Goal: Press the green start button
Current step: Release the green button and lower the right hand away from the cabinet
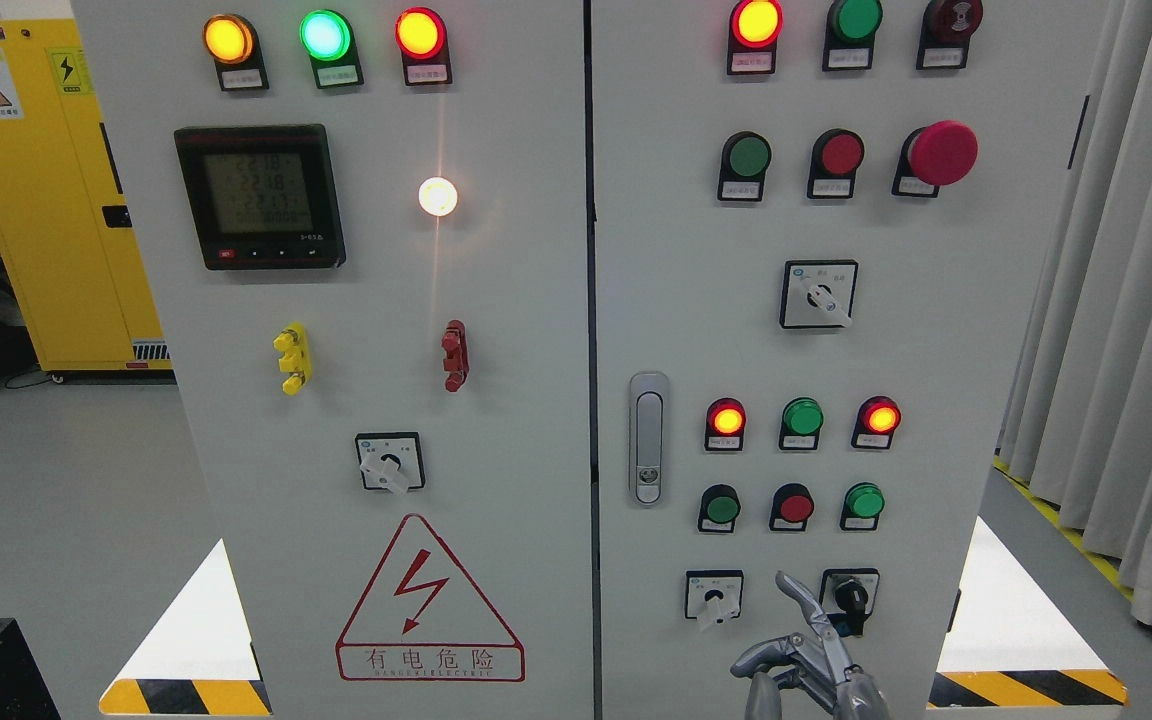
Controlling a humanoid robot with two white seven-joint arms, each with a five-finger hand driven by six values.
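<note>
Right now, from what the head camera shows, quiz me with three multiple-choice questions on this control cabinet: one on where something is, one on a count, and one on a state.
1. Where is the right hand?
A. at the warning triangle
B. low on the right door
C. on the door handle

2. How many lamps are in the left door's top row?
A. two
B. five
C. three

3. The white lamp beside the meter is:
A. lit
B. dark
C. covered

Answers: B, since the hand rises from the bottom edge in front of that door; C, amber, green and red; A, it glares brightly.
</note>
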